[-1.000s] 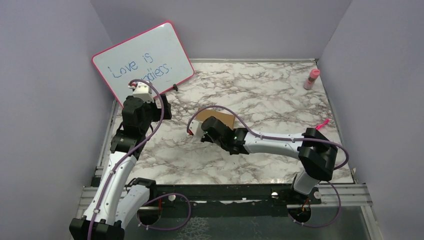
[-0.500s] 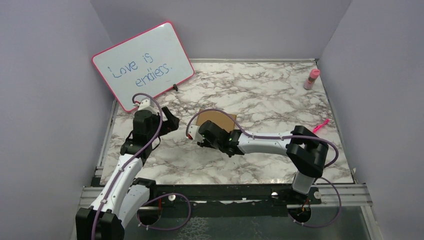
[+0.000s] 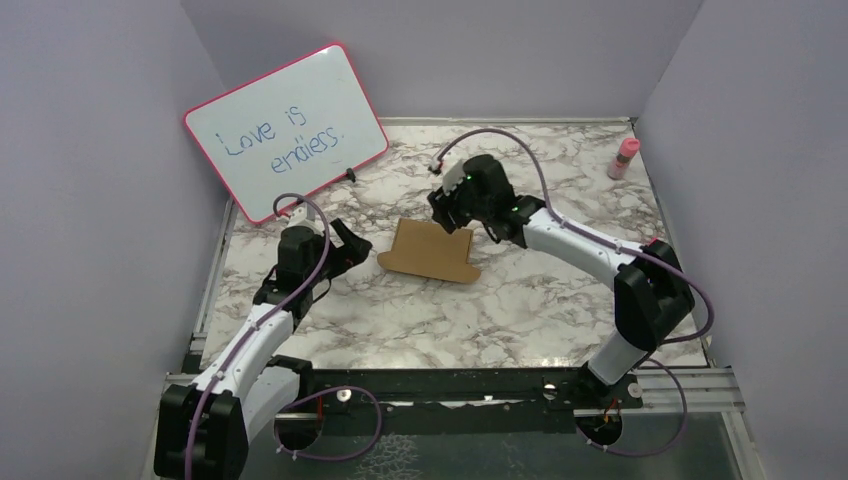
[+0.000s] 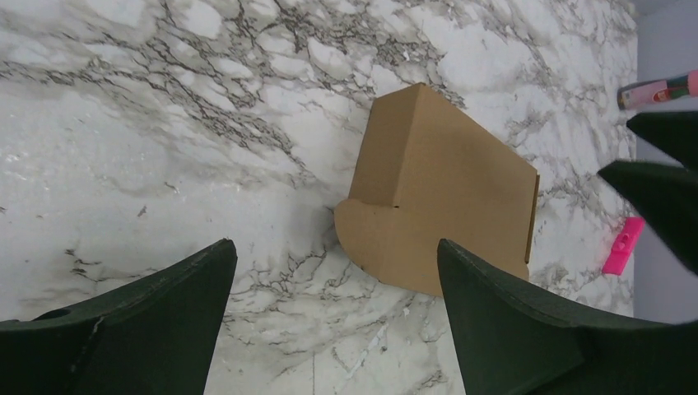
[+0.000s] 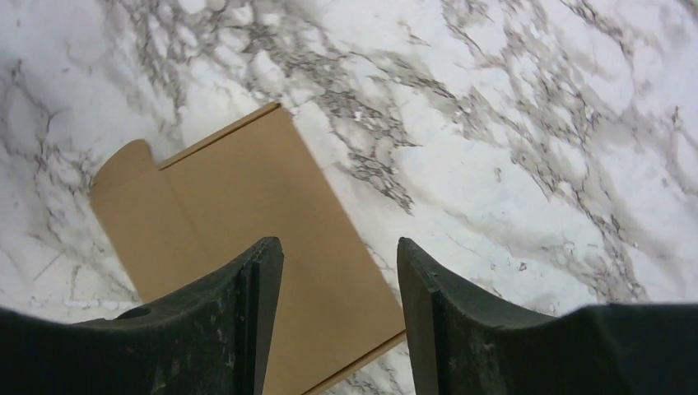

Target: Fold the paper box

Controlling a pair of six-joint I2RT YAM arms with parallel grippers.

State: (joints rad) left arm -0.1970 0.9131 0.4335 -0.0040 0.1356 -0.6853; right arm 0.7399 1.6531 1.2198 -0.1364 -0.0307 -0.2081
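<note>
The paper box (image 3: 432,252) is a partly folded brown cardboard piece with a rounded flap, lying on the marble table. Nothing grips it. My left gripper (image 3: 356,246) hangs just left of it, open, with nothing between its fingers. In the left wrist view the paper box (image 4: 444,189) lies just beyond the open left gripper (image 4: 336,247), its rounded flap nearest. My right gripper (image 3: 455,216) hovers over the box's far edge. In the right wrist view the right gripper (image 5: 337,247) is open above the paper box (image 5: 230,197), apart from it.
A pink-framed whiteboard (image 3: 285,130) leans at the back left. A pink bottle (image 3: 624,158) stands at the back right corner. A small pink object (image 4: 623,245) lies on the table to the right. Lilac walls enclose three sides.
My right gripper has opened and swung from the box's near left side to over its far edge. The box now lies uncovered. My left gripper has come down and nearer to the box.
</note>
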